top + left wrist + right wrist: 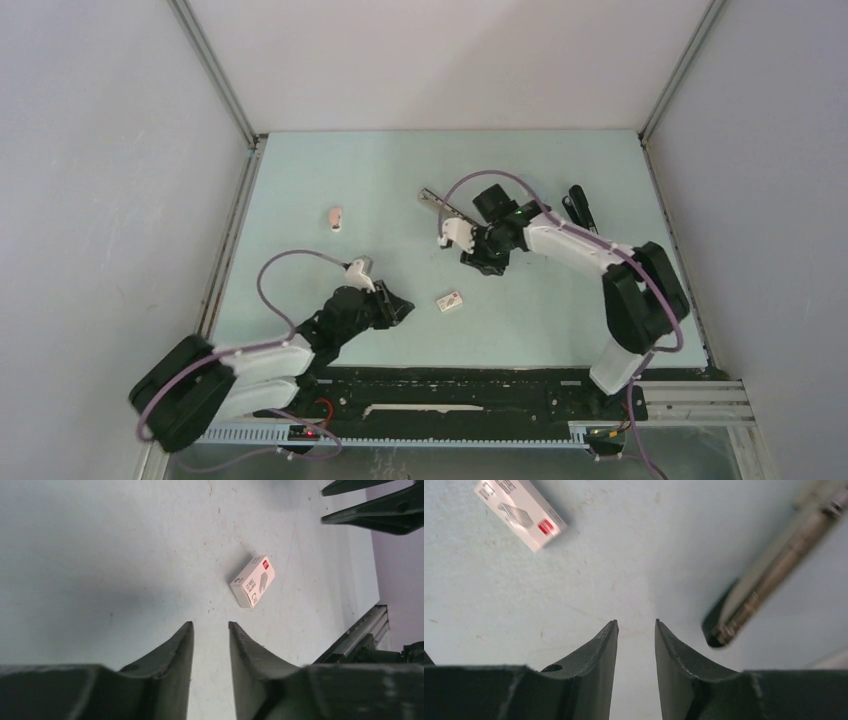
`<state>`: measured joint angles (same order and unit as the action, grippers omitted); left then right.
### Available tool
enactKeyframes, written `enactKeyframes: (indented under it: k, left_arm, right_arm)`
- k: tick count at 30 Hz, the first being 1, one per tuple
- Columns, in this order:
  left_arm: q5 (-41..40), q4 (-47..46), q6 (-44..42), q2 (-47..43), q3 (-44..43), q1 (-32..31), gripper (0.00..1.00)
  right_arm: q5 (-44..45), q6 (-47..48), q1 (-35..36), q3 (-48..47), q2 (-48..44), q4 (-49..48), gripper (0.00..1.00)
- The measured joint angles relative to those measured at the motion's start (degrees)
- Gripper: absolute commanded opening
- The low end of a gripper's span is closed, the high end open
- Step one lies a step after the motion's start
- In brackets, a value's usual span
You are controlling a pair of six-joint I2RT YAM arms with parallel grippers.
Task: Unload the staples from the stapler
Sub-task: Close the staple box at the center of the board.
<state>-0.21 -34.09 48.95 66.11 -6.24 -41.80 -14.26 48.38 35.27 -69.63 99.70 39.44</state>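
Right gripper (635, 623) slightly spread, empty, just beside silvery stapler rail (774, 565). Rail's long axis runs diagonal. Left gripper (210, 624) slightly spread, empty, well apart from rail. Staples not discernible.

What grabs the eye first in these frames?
A small white box lies alone near the middle of the pale green table, just ahead of the left gripper. Farther back, beside the right gripper, an opened stapler lies with its silvery rail exposed. Both grippers hover open and empty.
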Motion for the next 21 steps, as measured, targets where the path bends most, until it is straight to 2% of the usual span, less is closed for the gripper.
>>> enactKeyframes:
  k: [6, 11, 15, 19, 21]
  left_arm:
    - [-3.26, 19.08, -8.17, -20.5, -3.34, 1.6, 0.73]
    - [-1.92, 27.71, -12.52, -29.7, -9.31, 6.25, 0.91]
    - [1.33, 34.64, -14.64, -32.98, -16.11, 9.92, 1.0]
    - [3.82, 43.12, -18.71, -33.88, -27.5, 12.55, 1.0]
    - [4.7, 47.15, -21.86, -33.86, -34.18, 14.34, 1.0]
  right_arm:
    - [-0.46, -0.59, -5.42, 1.77, -11.52, 1.77, 0.44]
    - [-2.67, -2.08, -9.68, 2.86, -21.73, 2.84, 0.5]
    - [-5.51, -3.63, -13.97, 3.85, -31.34, 2.97, 0.67]
    - [-10.51, -5.29, -19.87, 3.89, -39.85, 2.82, 0.91]
    - [-13.86, -6.45, -24.02, 3.91, -43.74, 2.38, 0.99]
